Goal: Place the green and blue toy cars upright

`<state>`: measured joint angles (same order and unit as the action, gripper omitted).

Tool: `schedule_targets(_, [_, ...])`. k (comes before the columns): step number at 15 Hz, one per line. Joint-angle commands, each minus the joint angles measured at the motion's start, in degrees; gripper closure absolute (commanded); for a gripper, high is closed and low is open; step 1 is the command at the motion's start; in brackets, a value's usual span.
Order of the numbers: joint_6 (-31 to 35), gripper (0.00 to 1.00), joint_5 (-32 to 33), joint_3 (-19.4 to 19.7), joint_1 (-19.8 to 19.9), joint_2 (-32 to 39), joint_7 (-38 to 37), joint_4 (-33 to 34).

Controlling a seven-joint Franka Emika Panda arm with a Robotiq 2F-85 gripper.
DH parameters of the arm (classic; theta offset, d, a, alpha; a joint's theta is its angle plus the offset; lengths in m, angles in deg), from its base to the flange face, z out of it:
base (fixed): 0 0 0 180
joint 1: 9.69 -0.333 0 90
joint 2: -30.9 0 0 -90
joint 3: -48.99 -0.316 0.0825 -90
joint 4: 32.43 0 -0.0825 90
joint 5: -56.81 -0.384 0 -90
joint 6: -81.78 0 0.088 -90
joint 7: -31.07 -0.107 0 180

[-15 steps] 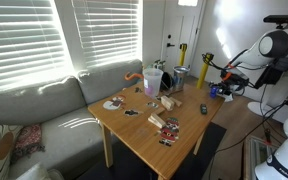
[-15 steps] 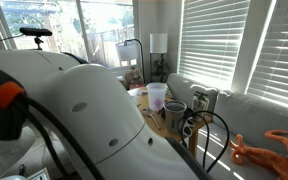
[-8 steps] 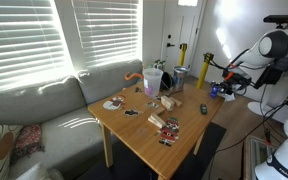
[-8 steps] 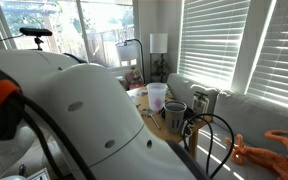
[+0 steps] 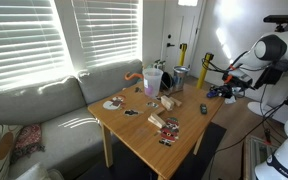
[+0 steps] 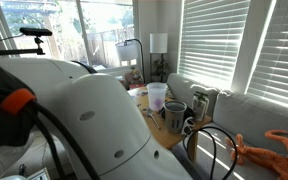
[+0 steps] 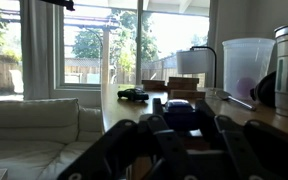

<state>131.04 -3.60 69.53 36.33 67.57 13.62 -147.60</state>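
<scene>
- Shifted a little since the earlier frame, the gripper (image 5: 222,91) hangs just off the table (image 5: 149,140) edge nearest the arm.
- Its jaws are nearly closed, pinching the blue toy car (image 7: 188,113) between them.
- The green toy car (image 7: 134,95) rests on the tabletop beyond, apart from the gripper and near an edge.

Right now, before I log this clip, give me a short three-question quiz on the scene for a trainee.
1. True or false: the claw is empty.
2. Which car sits on the table, free of the claw? A green, B blue, C both.
3. Fill in: in the wrist view the clear cup stands to the ___ of the claw.
Key: 1 false, it is shut on the blue toy car. 2 A, the green toy car. 3 right.
</scene>
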Motion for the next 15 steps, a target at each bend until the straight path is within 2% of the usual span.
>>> schedule_targets(1, [0.7,0.88,-0.5,2.7,-3.3,-0.2,1.3,0.7])
schedule_targets(5, [2.7,0.88,-0.4,5.1,-6.4,-3.2,-0.1,-0.6])
schedule_targets(10, [9.6,0.88,1.0,9.0,-11.5,-8.6,-2.7,-2.9])
schedule_targets(15, [15.8,0.88,2.9,10.7,-15.7,-13.7,-5.9,-4.4])
